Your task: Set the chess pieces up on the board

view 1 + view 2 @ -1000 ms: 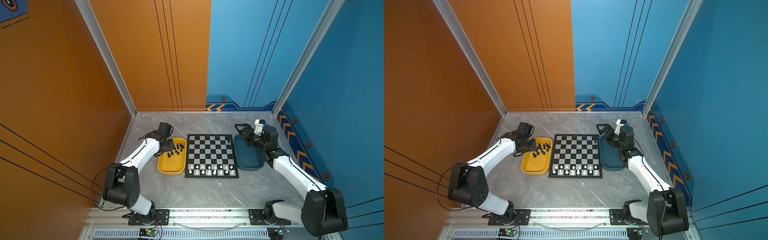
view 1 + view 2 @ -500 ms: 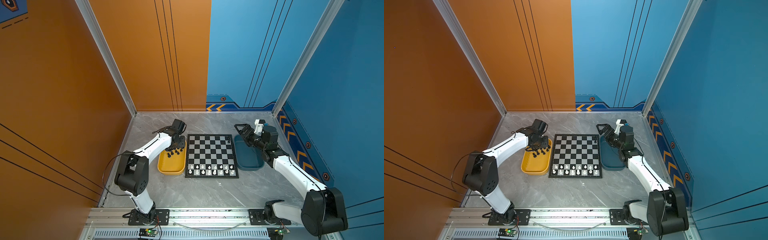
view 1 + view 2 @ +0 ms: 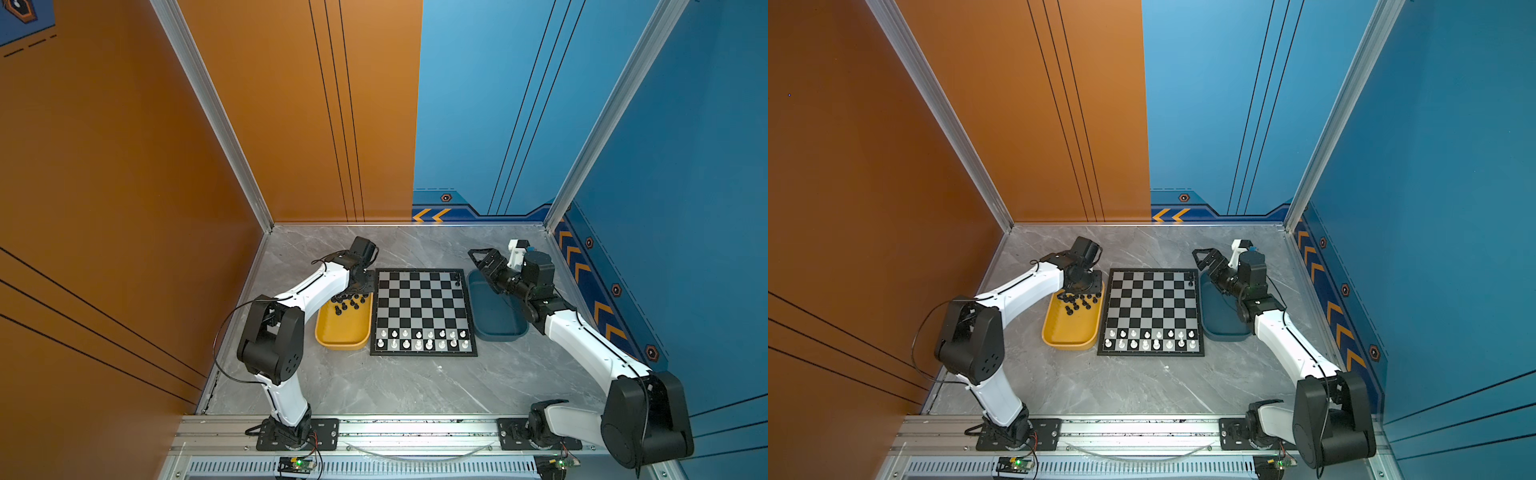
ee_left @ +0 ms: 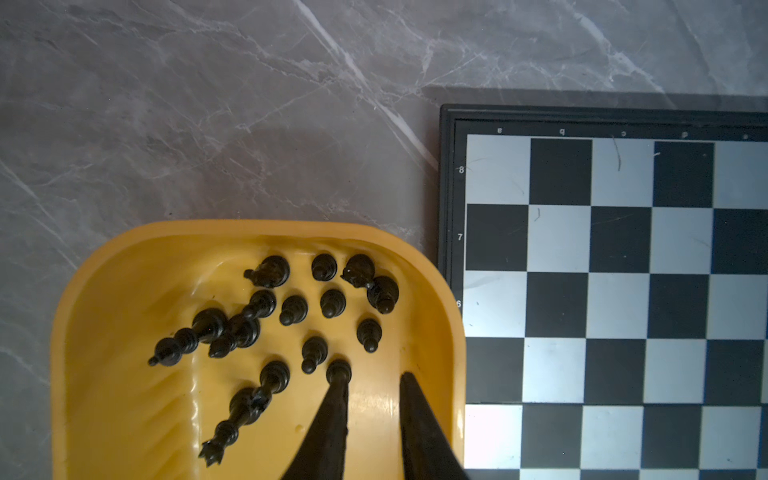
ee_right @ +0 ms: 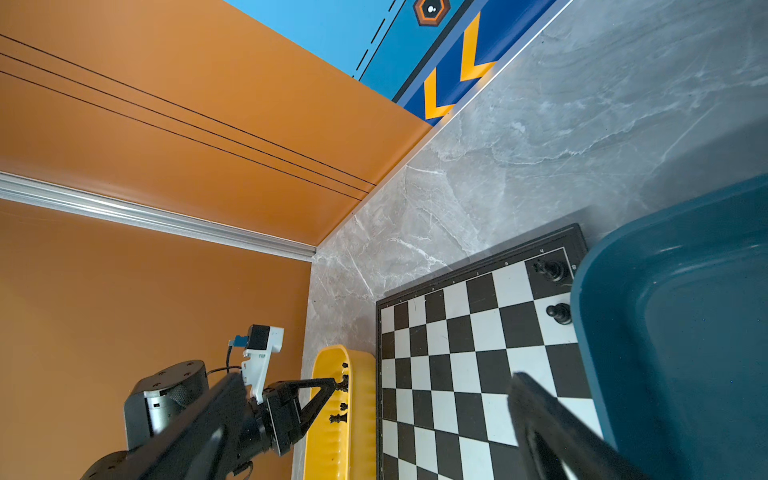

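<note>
Several black chess pieces [image 4: 291, 309] lie and stand at the far end of the yellow tray [image 4: 249, 226], seen in both top views [image 3: 349, 301] [image 3: 1079, 301]. My left gripper [image 4: 372, 376] hangs low over that end, open with a narrow gap and only bare tray floor between its jaws. One fingertip [image 4: 337, 395] is above a black pawn [image 4: 338, 370]. The board [image 3: 424, 307] [image 3: 1152, 307] lies between the trays. Two black pieces [image 5: 549, 270] [image 3: 457, 277] stand in its far right corner. My right gripper [image 3: 478, 259] [image 5: 377, 376] hovers wide open and empty beside that corner.
White chessmen [image 3: 422, 338] fill the board's two near rows. The dark blue tray [image 3: 498, 328] [image 5: 685, 332] lies right of the board under my right arm. Orange and blue walls close in the grey marble table [image 3: 395, 386] on three sides.
My left arm has swung right, from the tray's left side to its far end beside the board, and its jaws have narrowed. The right arm has not moved.
</note>
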Motion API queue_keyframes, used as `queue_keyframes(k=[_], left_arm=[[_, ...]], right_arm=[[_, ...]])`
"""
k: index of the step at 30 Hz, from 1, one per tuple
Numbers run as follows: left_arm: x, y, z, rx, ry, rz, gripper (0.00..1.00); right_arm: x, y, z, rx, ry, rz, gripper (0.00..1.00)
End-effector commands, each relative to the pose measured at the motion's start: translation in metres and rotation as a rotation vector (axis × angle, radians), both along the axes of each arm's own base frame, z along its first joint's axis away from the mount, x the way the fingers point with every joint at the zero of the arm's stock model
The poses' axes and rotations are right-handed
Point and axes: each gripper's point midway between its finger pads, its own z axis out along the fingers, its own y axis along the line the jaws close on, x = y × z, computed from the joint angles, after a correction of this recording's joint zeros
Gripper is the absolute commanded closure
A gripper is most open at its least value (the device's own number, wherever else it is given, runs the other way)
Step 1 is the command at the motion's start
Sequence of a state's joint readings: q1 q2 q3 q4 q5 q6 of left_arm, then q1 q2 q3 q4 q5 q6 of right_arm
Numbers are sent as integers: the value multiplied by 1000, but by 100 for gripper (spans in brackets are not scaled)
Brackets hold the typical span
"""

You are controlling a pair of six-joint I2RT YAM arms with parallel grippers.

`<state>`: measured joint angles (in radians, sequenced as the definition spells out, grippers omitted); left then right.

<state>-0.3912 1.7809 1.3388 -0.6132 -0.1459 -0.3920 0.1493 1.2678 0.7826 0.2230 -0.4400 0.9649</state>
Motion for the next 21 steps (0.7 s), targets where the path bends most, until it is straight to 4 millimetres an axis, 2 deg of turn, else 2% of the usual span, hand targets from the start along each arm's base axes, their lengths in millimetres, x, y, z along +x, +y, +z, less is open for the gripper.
queue_keyframes(k=[1,10,21], left_arm=[[10,-3,-1,11,-7,-10,78],[14,-7,-13,13,17,-15,84],[22,-9,-22,11,24,-14,86]], right_arm=[[6,-3,9,-15,-22,-14,0],[6,-2,9,-18,-21,-12,0],[7,-2,9,-18,-20,-11,0]])
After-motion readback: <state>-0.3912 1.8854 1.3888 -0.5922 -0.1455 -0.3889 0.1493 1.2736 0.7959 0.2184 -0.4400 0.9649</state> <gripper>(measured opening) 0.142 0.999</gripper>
